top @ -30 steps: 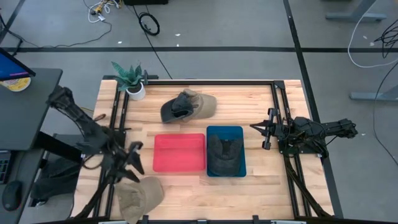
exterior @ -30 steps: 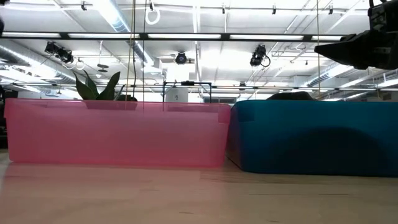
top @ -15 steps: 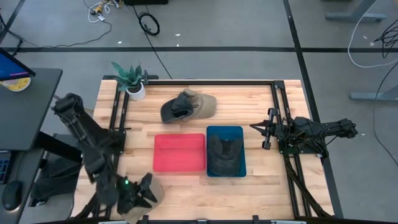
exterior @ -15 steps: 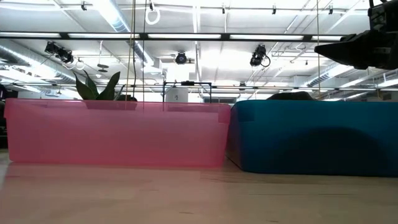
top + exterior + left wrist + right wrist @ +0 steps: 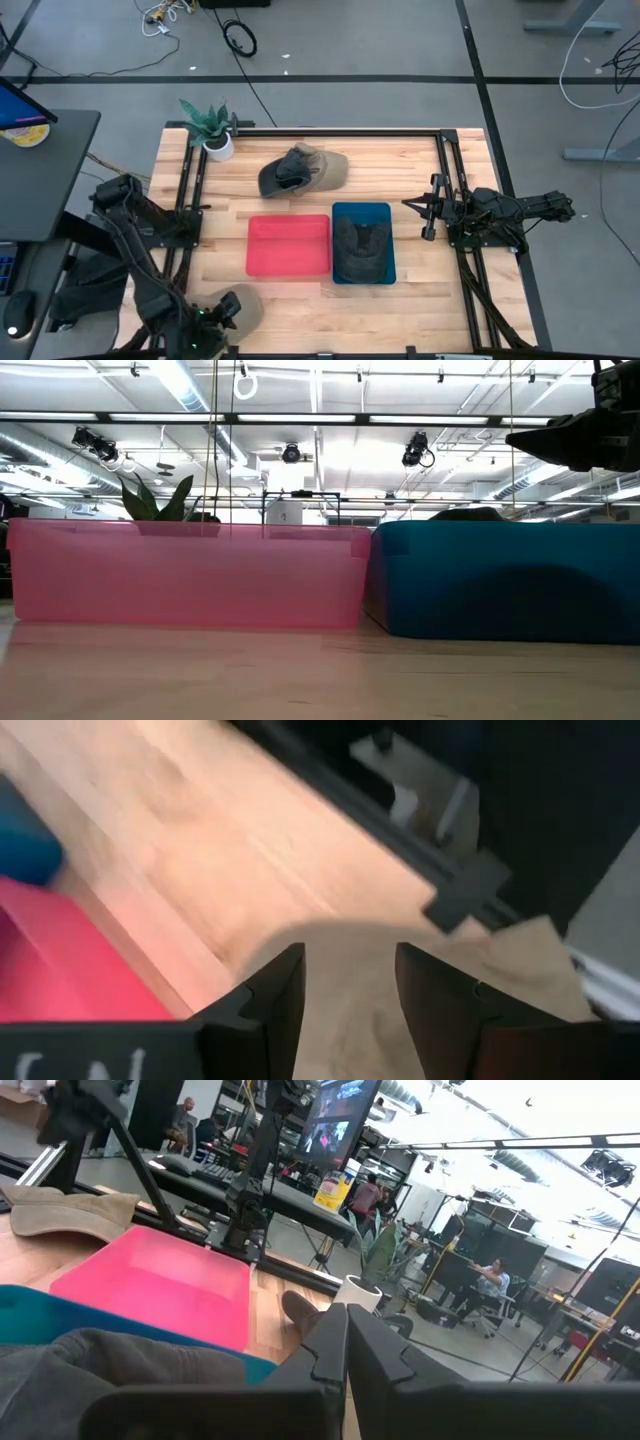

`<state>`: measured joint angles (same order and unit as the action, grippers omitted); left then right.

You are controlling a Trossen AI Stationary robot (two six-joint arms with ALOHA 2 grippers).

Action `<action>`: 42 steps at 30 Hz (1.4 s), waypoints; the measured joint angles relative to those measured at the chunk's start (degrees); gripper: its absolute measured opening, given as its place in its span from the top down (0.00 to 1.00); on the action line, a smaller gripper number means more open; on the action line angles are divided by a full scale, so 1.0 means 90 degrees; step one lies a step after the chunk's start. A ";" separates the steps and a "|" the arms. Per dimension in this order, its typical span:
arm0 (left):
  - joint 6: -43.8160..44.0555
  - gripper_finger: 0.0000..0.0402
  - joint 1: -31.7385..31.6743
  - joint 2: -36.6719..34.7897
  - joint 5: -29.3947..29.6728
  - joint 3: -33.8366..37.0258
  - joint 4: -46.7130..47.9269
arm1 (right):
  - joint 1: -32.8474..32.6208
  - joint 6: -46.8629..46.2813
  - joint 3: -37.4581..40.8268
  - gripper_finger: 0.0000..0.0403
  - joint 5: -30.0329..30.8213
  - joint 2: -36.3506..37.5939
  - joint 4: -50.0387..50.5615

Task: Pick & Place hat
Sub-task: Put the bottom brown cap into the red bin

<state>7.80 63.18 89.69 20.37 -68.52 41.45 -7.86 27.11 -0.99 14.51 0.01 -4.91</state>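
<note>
A small potted plant [image 5: 212,130] stands at the wooden table's [image 5: 420,300] far left corner.

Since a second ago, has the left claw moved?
Yes. The left claw has dropped from beside the pink bin toward the table's near edge, now over the tan hat.

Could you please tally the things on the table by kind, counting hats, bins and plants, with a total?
Hats: 3: tan hat under the left gripper, dark hat in the blue bin, two-tone hat at the far side.
Bins: 2: blue bin, pink bin.
Plants: 1: potted plant.
Total: 6
</note>
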 joint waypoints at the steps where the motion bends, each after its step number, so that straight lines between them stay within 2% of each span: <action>1: 0.0082 0.60 -0.0006 0.0090 -0.0054 0.0001 0.0067 | 0.0000 0.0001 0.0000 0.97 -0.0001 0.0000 0.0001; 10: 0.0899 0.60 -0.0167 0.0708 -0.0775 0.0001 0.0718 | -0.0001 0.0000 0.0000 0.97 0.0000 0.0000 0.0001; 21: 0.0777 0.61 -0.0493 0.1558 -0.1125 -0.0011 0.1091 | 0.0000 0.0000 0.0000 0.97 -0.0001 0.0000 0.0000; 24: 0.0744 0.68 -0.0584 0.1606 -0.1131 -0.0011 0.1101 | 0.0000 0.0001 0.0000 0.97 -0.0001 0.0000 0.0002; 28: 0.0757 0.93 -0.0680 0.1546 -0.1145 -0.0004 0.1110 | 0.0000 -0.0002 0.0000 0.97 -0.0001 0.0000 0.0000; 29: 0.0835 0.96 -0.0701 0.1519 -0.1145 -0.0004 0.1101 | -0.0002 0.0000 0.0000 0.97 0.0002 0.0000 0.0000; 36: 0.1066 0.99 -0.0754 0.1488 -0.1002 -0.0293 0.1127 | -0.0002 0.0001 0.0000 0.97 -0.0001 0.0000 0.0002; 42: 0.1065 0.99 -0.0760 0.1489 -0.0214 -0.1026 0.1452 | -0.0001 0.0001 0.0000 0.97 -0.0001 0.0000 0.0001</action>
<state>17.39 56.34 103.09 18.45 -77.75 54.51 -7.86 27.11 -0.99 14.50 0.01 -4.90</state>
